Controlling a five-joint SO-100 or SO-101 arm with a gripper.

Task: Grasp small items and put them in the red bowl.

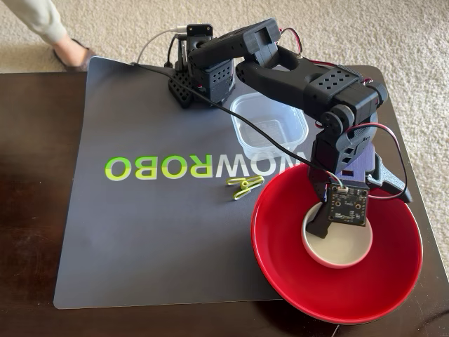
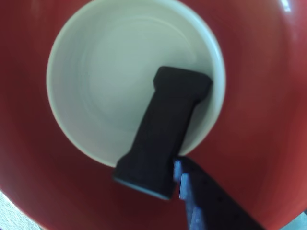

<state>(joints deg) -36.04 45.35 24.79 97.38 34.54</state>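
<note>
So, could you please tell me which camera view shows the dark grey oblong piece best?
The wrist view: the dark grey oblong piece fills mid-frame, lying across the white dish rim inside the red bowl. In the fixed view, the arm and circuit board mostly hide it.

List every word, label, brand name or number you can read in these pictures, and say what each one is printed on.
"WOWROBO", seen upside down in the fixed view: printed on the dark grey mat, "ROBO" in green letters, "WOW" in white and partly hidden by the arm.
Circuit board hanging at the gripper: any markings are too small to read.
Red bowl, white dish, clear tub, yellow-green clip: no text visible.
</note>
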